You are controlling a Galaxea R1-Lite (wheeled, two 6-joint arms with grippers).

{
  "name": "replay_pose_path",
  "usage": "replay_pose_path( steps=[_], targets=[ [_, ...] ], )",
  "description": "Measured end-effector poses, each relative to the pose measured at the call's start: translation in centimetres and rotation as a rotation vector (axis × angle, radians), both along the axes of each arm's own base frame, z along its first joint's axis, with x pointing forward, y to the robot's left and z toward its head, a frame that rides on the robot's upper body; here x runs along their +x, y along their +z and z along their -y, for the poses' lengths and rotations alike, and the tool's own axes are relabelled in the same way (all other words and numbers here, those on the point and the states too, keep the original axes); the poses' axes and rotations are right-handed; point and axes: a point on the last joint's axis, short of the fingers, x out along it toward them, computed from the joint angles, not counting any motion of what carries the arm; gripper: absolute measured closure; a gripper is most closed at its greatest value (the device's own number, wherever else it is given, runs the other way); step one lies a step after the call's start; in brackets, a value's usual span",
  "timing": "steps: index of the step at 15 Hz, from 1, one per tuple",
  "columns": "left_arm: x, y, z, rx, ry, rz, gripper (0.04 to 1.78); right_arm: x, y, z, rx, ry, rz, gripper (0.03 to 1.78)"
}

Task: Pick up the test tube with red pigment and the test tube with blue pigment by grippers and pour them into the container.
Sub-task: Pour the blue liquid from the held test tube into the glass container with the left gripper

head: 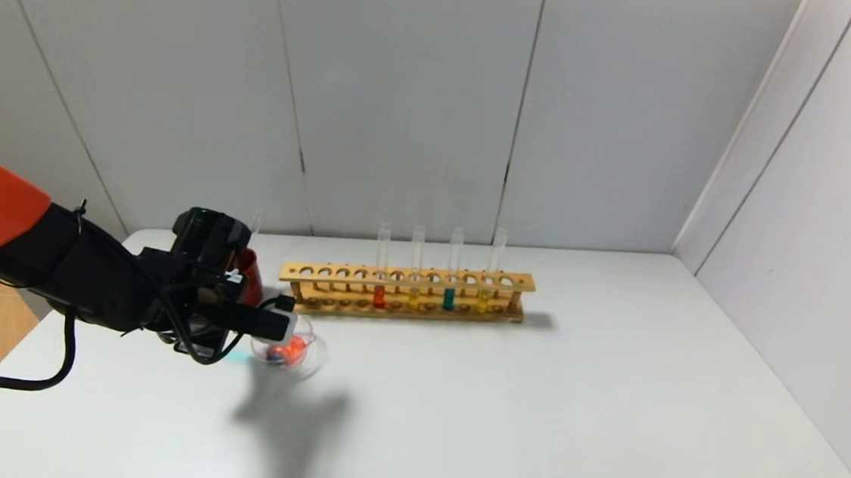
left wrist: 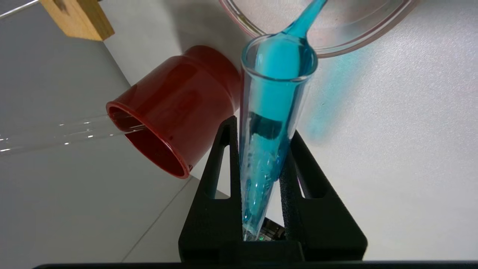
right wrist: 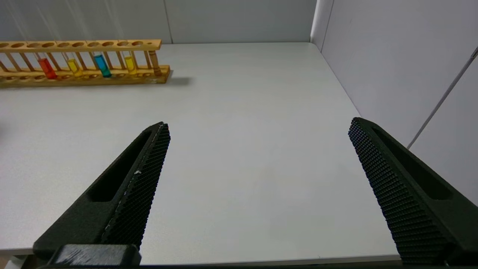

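My left gripper (left wrist: 261,127) is shut on the test tube with blue pigment (left wrist: 276,86), tipped mouth-down. A thin blue stream (left wrist: 306,16) runs from its lip into the clear glass container (left wrist: 336,48). In the head view my left gripper (head: 271,323) hovers at the left rim of the container (head: 315,353), which holds orange-red liquid. A second red tube (head: 379,295) and a second teal-blue tube (head: 449,299) stand in the wooden rack (head: 407,277). My right gripper (right wrist: 257,125) is open and empty over bare table, out of the head view.
A dark red cup (head: 250,275) stands just behind my left gripper with an empty clear tube (left wrist: 56,130) leaning in it. Two yellow-liquid tubes (head: 414,299) also stand in the rack. The rack also shows in the right wrist view (right wrist: 82,71). Grey walls close the back and right.
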Motion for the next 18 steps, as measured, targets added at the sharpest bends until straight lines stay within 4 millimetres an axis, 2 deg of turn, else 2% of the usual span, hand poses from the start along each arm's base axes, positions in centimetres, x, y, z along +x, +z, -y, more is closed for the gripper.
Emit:
replay_pose_path(
  steps=[18],
  targets=[
    [1.3, -0.3, 1.3, 0.071, -0.04, 0.014, 1.48, 0.0, 0.0, 0.0, 0.0, 0.0, -0.001, 0.06]
  ],
)
